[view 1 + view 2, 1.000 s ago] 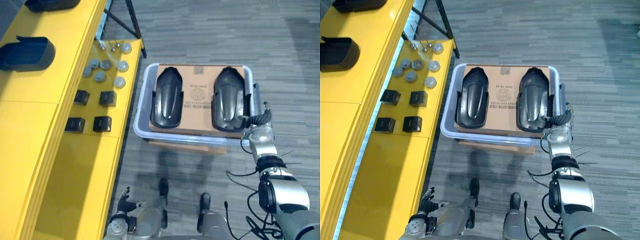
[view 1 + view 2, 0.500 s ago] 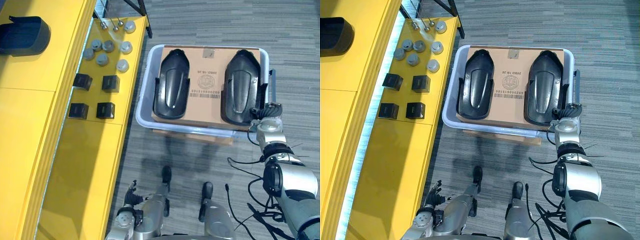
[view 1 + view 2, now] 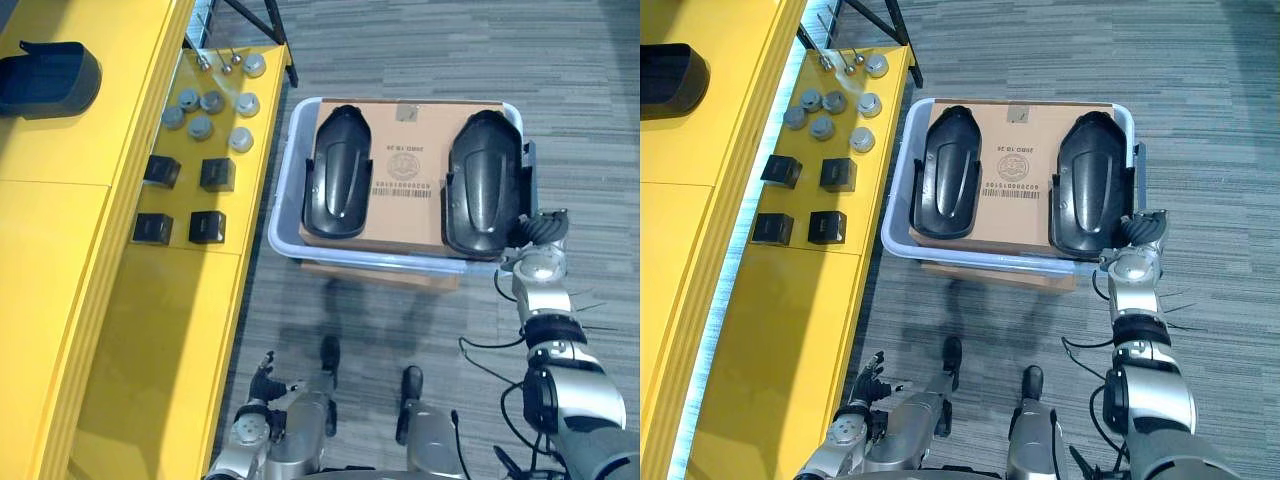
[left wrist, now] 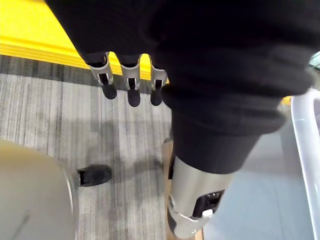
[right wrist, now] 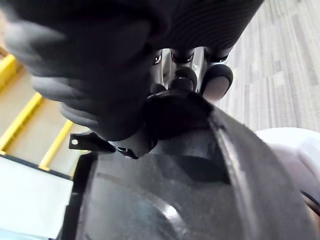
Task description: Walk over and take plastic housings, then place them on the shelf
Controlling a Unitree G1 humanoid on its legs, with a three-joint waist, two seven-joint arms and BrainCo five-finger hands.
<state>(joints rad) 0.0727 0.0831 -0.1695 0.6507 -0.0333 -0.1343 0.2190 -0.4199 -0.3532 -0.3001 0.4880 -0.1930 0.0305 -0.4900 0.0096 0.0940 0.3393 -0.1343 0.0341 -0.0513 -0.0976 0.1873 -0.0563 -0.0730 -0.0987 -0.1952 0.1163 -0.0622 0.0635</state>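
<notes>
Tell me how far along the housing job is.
Done: two dark parts lie on the yellow shelf. In hand: the right hand is at the near end of the right housing, not lifted; left hand hangs open. Left: it and the left housing, in the bin, go to the shelf.

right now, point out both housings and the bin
left housing (image 3: 341, 170), left eye view, middle of its shell
right housing (image 3: 484, 180), left eye view, middle of its shell
bin (image 3: 380, 261), left eye view, near rim
</notes>
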